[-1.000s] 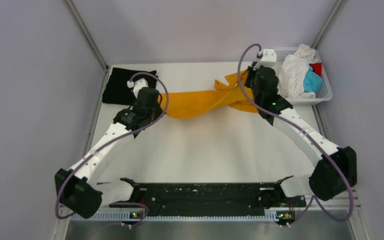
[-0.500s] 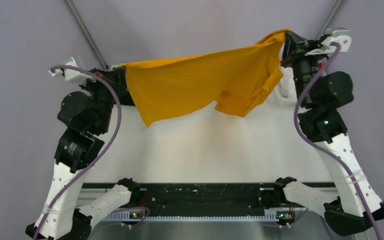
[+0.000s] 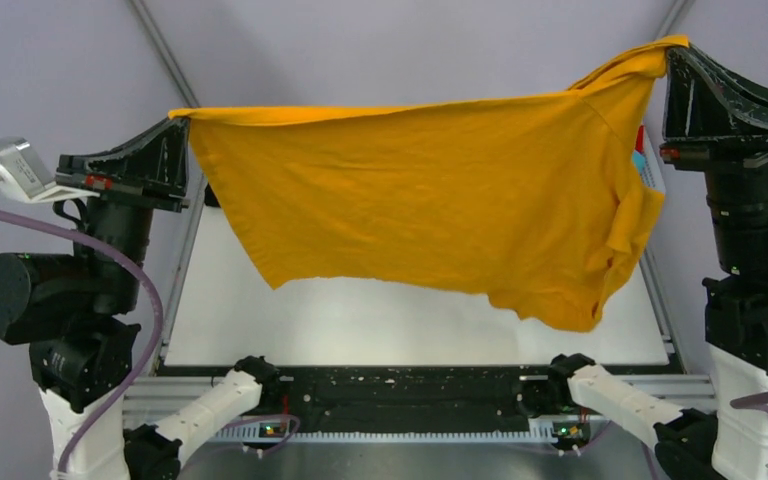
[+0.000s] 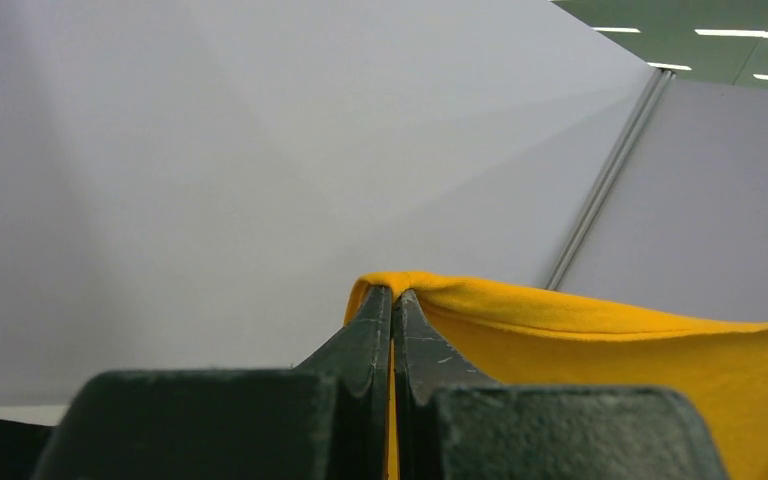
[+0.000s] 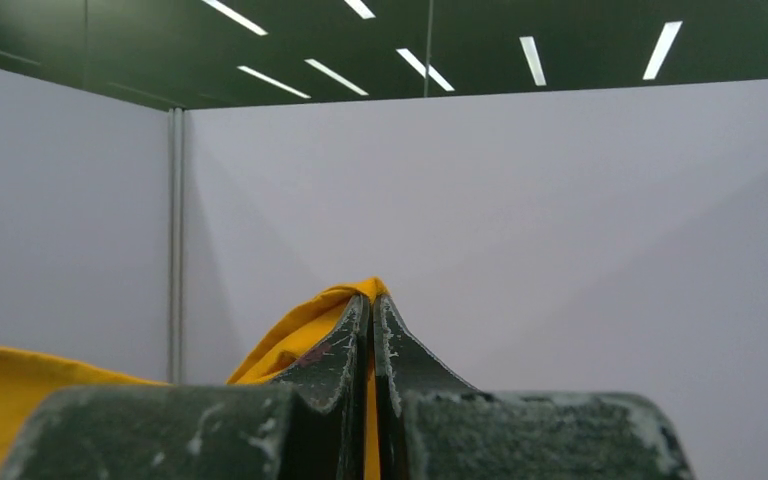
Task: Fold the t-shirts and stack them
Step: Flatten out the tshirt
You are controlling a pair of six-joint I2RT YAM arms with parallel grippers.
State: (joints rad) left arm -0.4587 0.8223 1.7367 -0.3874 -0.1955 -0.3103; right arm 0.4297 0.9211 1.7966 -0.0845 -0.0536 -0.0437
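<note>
Well above the white table (image 3: pixel 360 320), the orange-yellow shirt (image 3: pixel 430 190) hangs spread wide between both arms; the left gripper (image 4: pixel 393 292) is clamped tight on one top corner; the right gripper (image 5: pixel 371 297) is pinched closed on the other, higher corner; the cloth's lower edge hangs free, drooping lowest toward the right.

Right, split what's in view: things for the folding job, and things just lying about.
Job: orange-yellow t-shirt, hung spread between left gripper and right gripper, both shut on it; red cloth and light-blue cloth peeking past its right edge.
Lying about: white basket; table.
</note>
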